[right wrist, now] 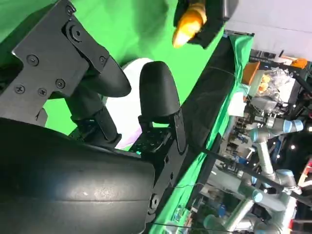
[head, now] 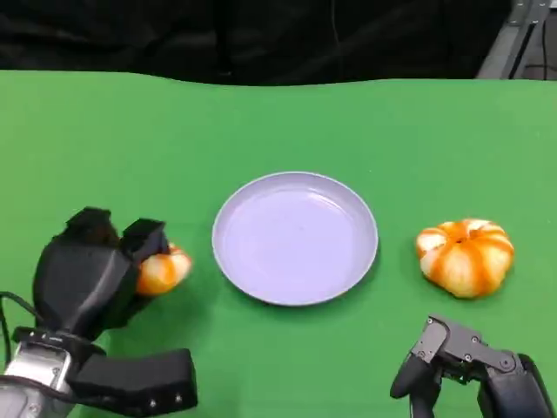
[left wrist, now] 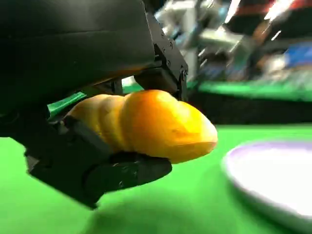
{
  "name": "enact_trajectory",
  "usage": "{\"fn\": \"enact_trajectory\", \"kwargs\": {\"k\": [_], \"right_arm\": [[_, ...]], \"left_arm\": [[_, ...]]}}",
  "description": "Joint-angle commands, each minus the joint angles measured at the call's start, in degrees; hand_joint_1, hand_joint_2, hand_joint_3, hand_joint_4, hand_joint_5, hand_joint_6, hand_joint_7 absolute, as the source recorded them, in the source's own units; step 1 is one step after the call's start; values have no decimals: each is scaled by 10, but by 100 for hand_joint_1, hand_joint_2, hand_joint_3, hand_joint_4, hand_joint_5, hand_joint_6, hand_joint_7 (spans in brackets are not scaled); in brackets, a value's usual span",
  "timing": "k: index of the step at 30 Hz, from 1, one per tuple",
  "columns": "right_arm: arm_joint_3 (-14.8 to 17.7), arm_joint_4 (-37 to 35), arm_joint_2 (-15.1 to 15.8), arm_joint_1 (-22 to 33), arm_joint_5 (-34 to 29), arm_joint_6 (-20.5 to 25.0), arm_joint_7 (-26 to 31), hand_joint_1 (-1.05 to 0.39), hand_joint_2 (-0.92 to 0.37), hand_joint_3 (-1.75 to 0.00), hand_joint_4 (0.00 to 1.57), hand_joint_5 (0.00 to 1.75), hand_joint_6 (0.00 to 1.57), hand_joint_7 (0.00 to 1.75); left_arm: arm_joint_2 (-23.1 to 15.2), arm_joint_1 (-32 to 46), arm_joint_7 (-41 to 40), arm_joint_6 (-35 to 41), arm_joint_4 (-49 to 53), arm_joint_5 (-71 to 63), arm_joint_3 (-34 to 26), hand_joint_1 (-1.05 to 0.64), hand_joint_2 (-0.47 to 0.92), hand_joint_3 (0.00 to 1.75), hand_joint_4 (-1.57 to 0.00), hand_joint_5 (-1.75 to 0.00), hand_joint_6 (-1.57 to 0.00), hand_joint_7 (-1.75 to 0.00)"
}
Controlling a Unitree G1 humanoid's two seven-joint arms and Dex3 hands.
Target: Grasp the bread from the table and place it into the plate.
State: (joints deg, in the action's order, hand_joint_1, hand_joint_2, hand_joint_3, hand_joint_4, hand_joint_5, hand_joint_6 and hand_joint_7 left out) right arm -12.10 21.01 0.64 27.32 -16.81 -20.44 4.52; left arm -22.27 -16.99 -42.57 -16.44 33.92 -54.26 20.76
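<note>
My left hand (head: 91, 274) grips an orange, ridged piece of bread (head: 163, 269) to the left of the plate; in the left wrist view the bread (left wrist: 151, 124) sits clamped between black fingers (left wrist: 112, 173) just above the green cloth. The pale lilac plate (head: 296, 237) lies in the middle of the table with nothing in it, and its rim (left wrist: 263, 165) shows close beside the held bread. A second round, orange-and-white bread (head: 466, 255) rests on the cloth right of the plate. My right hand (head: 470, 366) hangs near the front edge below it, holding nothing, fingers apart (right wrist: 156, 92).
Green cloth covers the table (head: 287, 122), which ends at a dark back edge. The right wrist view shows lab equipment and another robot arm (right wrist: 273, 131) beyond the table's side.
</note>
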Motion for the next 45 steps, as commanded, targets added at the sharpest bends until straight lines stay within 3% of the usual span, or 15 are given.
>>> {"fn": "enact_trajectory", "kwargs": {"k": [1,5,8,15,20,24,26,28,29,30,31,32,34,36,45], "right_arm": [[-1,3,1,0,1,-2,2,-1,-19,-165,90,175,82,147],[-2,-1,1,-2,-2,-4,4,-2,-19,-167,90,175,82,147],[-1,1,1,0,-3,-2,5,-2,-18,-169,91,175,82,147],[-4,3,1,3,-4,-4,4,-1,-18,-166,90,175,82,148],[-5,0,0,4,-15,-10,13,0,-18,-166,89,175,82,147],[-10,4,-6,6,-14,-4,17,-1,-19,-165,88,175,82,147],[-12,7,-7,6,-17,0,18,-1,-19,-165,88,175,82,146],[-14,7,-8,6,-20,2,19,-1,-20,-165,89,175,82,146],[-14,5,-8,5,-21,0,20,-1,-20,-165,89,175,81,146],[-14,4,-7,4,-17,-2,18,-1,-20,-165,89,175,81,146],[-14,3,-6,4,-13,-4,17,0,-20,-165,88,175,81,147],[-13,3,-6,4,-11,-5,16,1,-20,-165,87,175,81,148],[-12,3,-4,4,-12,-5,17,2,-20,-166,87,175,81,148],[-9,4,-2,4,-12,-6,16,1,-20,-165,89,175,81,148],[-9,13,0,13,3,3,9,-1,-18,-165,89,174,82,147]], "left_arm": [[-6,-27,-49,-29,-29,1,4,-11,14,147,-105,-175,-86,-175],[11,-43,-38,-33,-56,5,12,-12,11,153,-106,-175,-87,-175],[31,-57,-13,-38,-71,16,22,-16,19,142,-104,-175,-84,-174],[121,-133,-8,-29,-9,16,61,-11,9,151,-105,-175,-85,-175],[169,-193,-11,-15,91,18,84,-11,11,142,-105,-175,-85,-175],[198,-227,57,33,136,32,94,-16,25,113,-97,-175,-80,-169],[203,-231,133,81,116,35,97,-24,39,85,-82,-142,-76,-109],[202,-230,227,133,80,32,105,-32,58,50,-62,-104,-61,-61],[200,-230,270,154,62,28,111,-44,74,27,-32,-88,-45,-37],[197,-229,319,179,44,24,118,-51,83,15,-17,-85,-38,-27],[194,-227,356,196,28,23,123,-65,87,17,-9,-62,-25,-18],[191,-224,381,209,16,22,126,-75,90,19,-3,-42,-16,-12],[184,-221,436,228,-9,29,130,-81,92,20,-1,-31,-12,-10],[173,-217,500,244,-35,42,130,-92,92,34,0,-9,-5,-6],[122,-170,614,246,-151,117,98,-100,92,47,-4,-8,-8,-10]]}}
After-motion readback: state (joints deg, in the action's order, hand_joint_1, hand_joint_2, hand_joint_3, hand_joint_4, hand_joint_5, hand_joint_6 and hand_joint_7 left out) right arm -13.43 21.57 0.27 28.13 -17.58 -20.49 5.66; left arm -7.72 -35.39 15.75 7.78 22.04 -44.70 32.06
